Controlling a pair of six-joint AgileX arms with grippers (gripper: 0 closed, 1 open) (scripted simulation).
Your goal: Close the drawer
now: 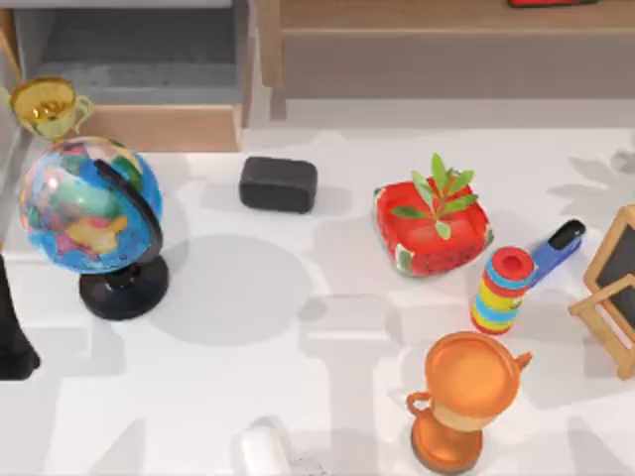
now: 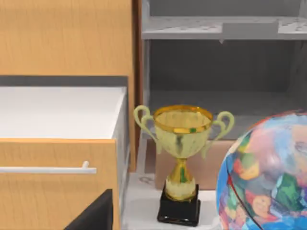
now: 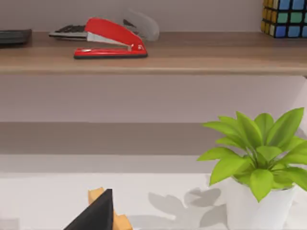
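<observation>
- Our left end effector (image 1: 15, 352) sits at the tabletop's left edge; we cannot tell its finger state.
- The drawer (image 1: 164, 127) stands open at back left, left of the globe (image 1: 87, 205).
- Approach step: next we push its front panel inward.

No readable text, label or number anywhere — nothing legible.

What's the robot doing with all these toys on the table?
Nothing is being held right now. The drawer at the back left of the table is pulled open, its tan front to the left of the gold trophy and the globe. The left arm sits at the left edge of the table, not touching anything. The drawer has not been pushed shut.
</observation>
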